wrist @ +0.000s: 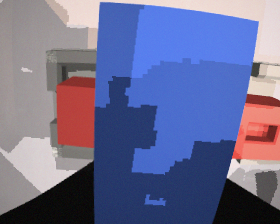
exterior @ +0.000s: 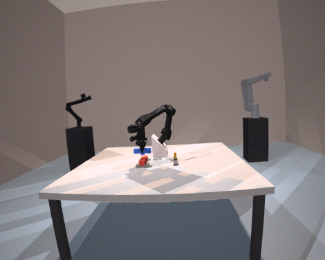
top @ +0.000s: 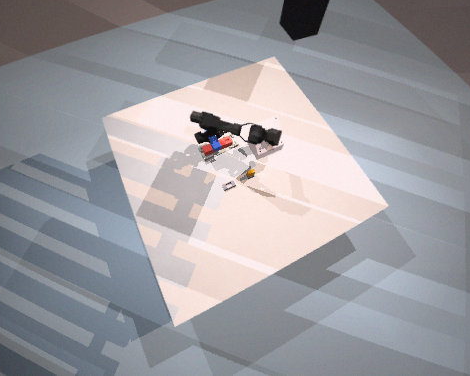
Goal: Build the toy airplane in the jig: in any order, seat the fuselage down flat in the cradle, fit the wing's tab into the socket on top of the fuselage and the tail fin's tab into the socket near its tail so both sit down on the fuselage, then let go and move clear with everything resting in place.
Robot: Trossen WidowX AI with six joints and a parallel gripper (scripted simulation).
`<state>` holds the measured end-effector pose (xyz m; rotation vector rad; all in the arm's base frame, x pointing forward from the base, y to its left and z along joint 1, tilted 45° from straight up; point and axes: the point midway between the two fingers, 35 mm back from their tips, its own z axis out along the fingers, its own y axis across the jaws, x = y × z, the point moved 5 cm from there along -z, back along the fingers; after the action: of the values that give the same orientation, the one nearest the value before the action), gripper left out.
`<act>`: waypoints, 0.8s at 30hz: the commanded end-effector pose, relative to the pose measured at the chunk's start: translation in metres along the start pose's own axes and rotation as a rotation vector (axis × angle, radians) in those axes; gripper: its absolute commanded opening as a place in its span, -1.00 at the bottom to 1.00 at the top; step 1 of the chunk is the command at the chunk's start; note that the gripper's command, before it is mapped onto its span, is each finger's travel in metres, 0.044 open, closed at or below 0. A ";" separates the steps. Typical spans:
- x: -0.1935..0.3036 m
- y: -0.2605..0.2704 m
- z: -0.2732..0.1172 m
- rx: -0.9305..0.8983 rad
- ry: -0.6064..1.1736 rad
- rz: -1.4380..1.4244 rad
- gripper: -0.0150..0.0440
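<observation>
Over the jig point(top: 204, 155) point(exterior: 138, 166) point(wrist: 53, 75), your gripper point(top: 214, 134) point(exterior: 142, 151) point(wrist: 153, 172) points down, fingers pinching the blue wing point(top: 214, 143) point(exterior: 137, 151) point(wrist: 175, 100). Exterior view: you have the wing roughly level, up in the air above the red fuselage point(top: 225, 141) point(exterior: 143, 161) point(wrist: 75, 112), a gap between the two. Not seated.

Fuselage lies lengthwise in the jig; whether it sits fully down, you cannot tell from these angles. From above, your wing crosses its middle, red showing on both sides. Wrist view gives you the same crossing close up: wing hiding the middle of the fuselage, wing socket out of sight. One rectangular socket point(wrist: 261, 132) shows on the red part at right, open and unfilled. The wing's tab you can't make out.

Orange tail fin point(top: 251, 173) point(exterior: 175, 155): apart from the fuselage, standing upright on the table point(top: 284, 239) point(exterior: 162, 196) side of your work. Near it, a small grey block point(top: 228, 185) point(exterior: 175, 163) with an opening seen from above.

Your black arm point(top: 224, 126) point(exterior: 169, 120) arches from its pale base point(top: 275, 149) point(exterior: 158, 149), off to one side of the jig.
</observation>
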<state>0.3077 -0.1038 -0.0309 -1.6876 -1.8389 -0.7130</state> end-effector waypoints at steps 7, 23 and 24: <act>-0.001 -0.001 -0.001 0.000 -0.004 0.007 0.17; -0.003 0.000 0.017 -0.001 -0.004 0.007 0.17; -0.003 0.000 0.019 -0.001 -0.004 0.007 0.17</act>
<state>0.3079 -0.0949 -0.0437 -1.6884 -1.8470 -0.7040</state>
